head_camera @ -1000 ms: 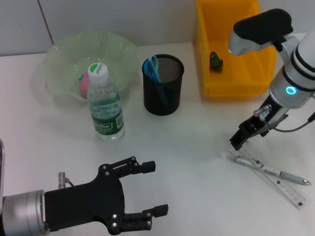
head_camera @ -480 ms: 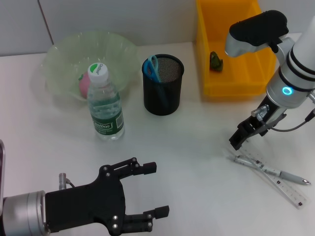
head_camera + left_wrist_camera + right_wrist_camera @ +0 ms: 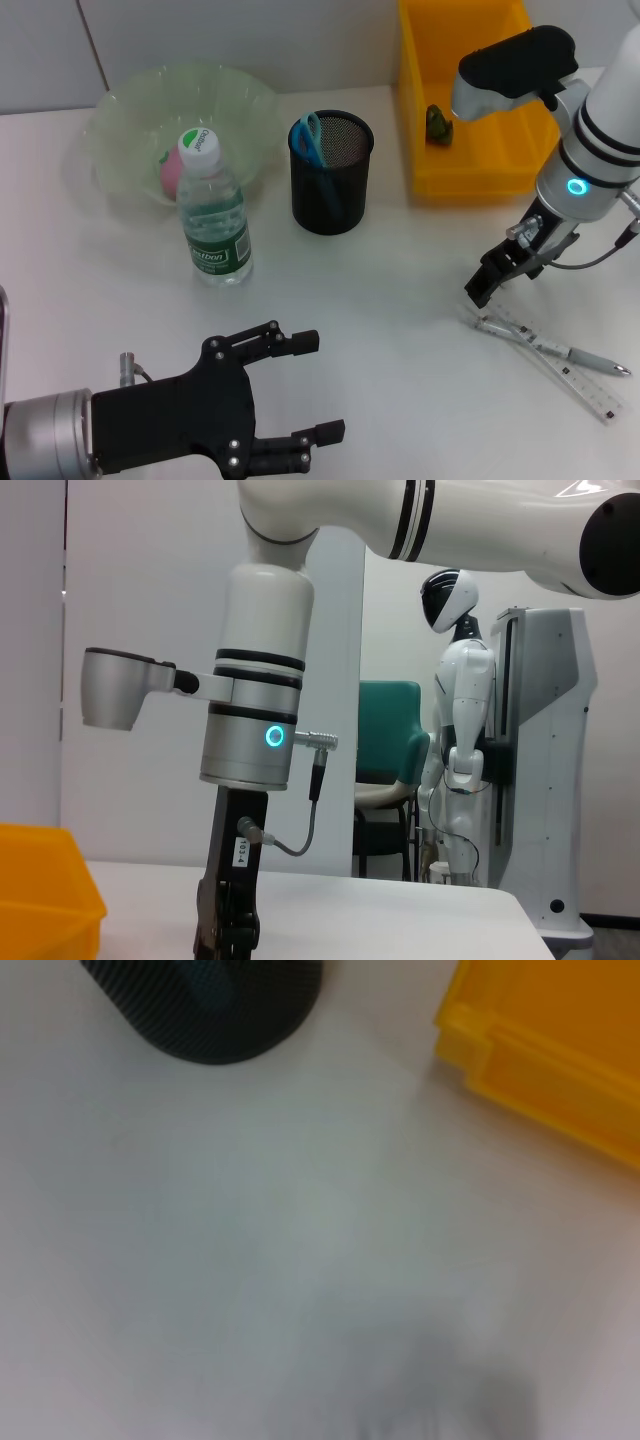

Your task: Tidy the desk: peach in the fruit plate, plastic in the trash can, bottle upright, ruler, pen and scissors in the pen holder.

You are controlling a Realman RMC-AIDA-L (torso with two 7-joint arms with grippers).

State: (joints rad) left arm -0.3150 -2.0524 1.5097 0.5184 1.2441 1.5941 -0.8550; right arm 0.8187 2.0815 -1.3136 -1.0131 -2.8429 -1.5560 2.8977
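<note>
Because the pen [image 3: 548, 346] and ruler [image 3: 560, 364] lie crossed, your right gripper [image 3: 484, 285] hovers just beside them; whether it is open, I cannot tell. Your left gripper [image 3: 300, 390] waits spread open near you.

The ruler [image 3: 560, 364] and pen [image 3: 553, 346] were laid crossed just before the right gripper [image 3: 482, 287]. The trash can [image 3: 478, 172] was set behind it, the pen holder [image 3: 331, 172] and bottle [image 3: 212, 212] to its left.

Translucent pale green plastic fruit plate [image 3: 120, 120], clear glossy plastic bottle [image 3: 213, 215] with paper label, matt black metal mesh pen holder [image 3: 331, 172], smooth yellow plastic trash can [image 3: 480, 170], clear plastic ruler [image 3: 560, 365], matt white table [image 3: 390, 350].
</note>
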